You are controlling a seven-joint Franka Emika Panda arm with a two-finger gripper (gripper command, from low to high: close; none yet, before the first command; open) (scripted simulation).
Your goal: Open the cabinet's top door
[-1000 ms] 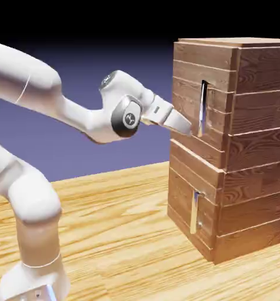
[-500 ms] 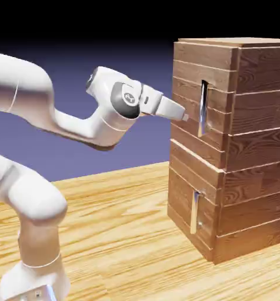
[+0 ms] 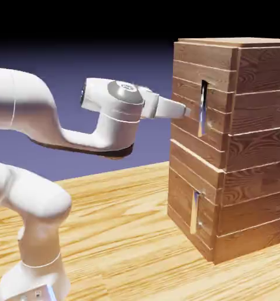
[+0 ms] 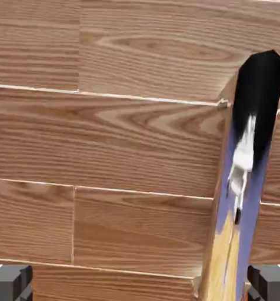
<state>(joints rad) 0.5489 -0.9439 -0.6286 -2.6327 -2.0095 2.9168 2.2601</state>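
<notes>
Grey fingertips (image 4: pixel 13 282) spread, holding nothing

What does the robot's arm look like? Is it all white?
Mostly. The arm is made of fat, smooth white tubes with rounded joints, and one joint has a round grey cap. The gripper at the end narrows to pale grey. In the hand view its fingertips look like small dark grey blocks. No cables show.
</notes>
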